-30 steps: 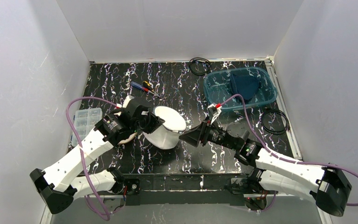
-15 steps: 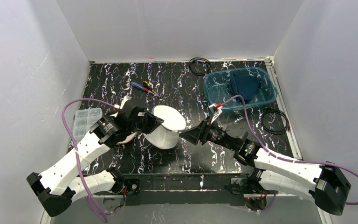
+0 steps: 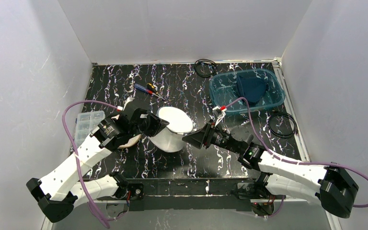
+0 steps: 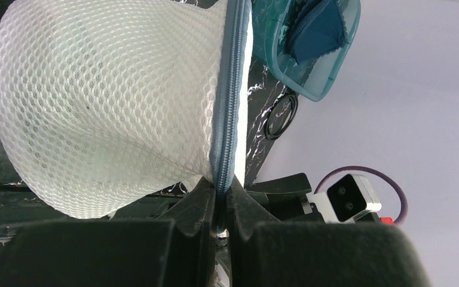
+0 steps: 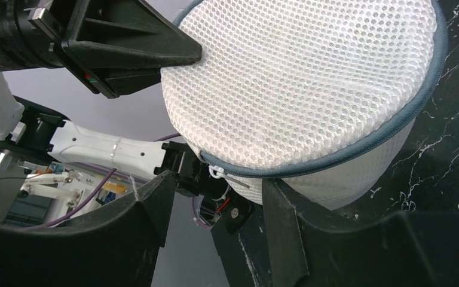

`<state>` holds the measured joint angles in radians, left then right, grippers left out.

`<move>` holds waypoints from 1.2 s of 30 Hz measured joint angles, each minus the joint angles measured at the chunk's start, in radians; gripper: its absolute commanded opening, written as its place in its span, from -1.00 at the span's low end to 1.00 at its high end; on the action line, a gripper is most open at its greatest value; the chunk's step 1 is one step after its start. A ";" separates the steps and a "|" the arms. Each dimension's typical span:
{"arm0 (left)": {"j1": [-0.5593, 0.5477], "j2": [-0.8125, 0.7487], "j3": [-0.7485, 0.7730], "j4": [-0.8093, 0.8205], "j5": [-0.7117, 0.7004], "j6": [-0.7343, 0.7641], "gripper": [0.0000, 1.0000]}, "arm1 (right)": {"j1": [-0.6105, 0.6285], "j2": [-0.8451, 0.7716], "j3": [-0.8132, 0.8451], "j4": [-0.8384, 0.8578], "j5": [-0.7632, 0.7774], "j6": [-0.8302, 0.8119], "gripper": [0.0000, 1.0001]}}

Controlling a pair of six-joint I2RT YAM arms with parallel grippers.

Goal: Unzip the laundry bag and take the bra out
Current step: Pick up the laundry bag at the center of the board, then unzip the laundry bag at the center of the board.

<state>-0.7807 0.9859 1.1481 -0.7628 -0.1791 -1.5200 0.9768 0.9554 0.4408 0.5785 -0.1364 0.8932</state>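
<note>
Laundry bag (image 3: 173,130): a white mesh drum was seen near the middle of the worktop (image 3: 172,86), tipped on its side between the two arms.
Zip (image 5: 382,134): a blue-grey band was traced around the bag's rim, and it looked shut along the stretch in view.
Left end effector (image 3: 157,125): it was clenched on the zip seam at the bag's left edge, the tape pinched flat between the fingers.
Right end effector (image 5: 220,182): it was held spread at the bag's right side with nothing gripped.
Zip pull (image 5: 218,173): the small white tab was framed between the right fingers, seemingly touched by neither.
Bra: it could not be made out through the mesh.
Teal tub (image 3: 220,91): it was set far right, well apart from the bag, with dark blue cloth (image 3: 250,86) laid inside.
</note>
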 measured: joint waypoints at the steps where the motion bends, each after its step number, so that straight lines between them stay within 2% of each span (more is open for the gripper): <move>1: 0.000 0.000 0.001 0.000 0.001 0.000 -1.00 | 0.000 0.000 -0.001 0.006 -0.002 0.002 0.25; 13: 0.000 -0.002 0.013 0.003 0.005 -0.003 -1.00 | 0.000 0.010 -0.014 0.085 -0.017 0.042 0.16; 36: 0.000 -0.021 0.031 -0.001 0.006 -0.002 -1.00 | 0.000 -0.016 -0.058 0.136 -0.012 0.061 -0.19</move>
<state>-0.7807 0.9646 1.1793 -0.7639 -0.1730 -1.5223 0.9764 0.9398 0.3828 0.7147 -0.1482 0.9546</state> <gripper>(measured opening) 0.034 0.420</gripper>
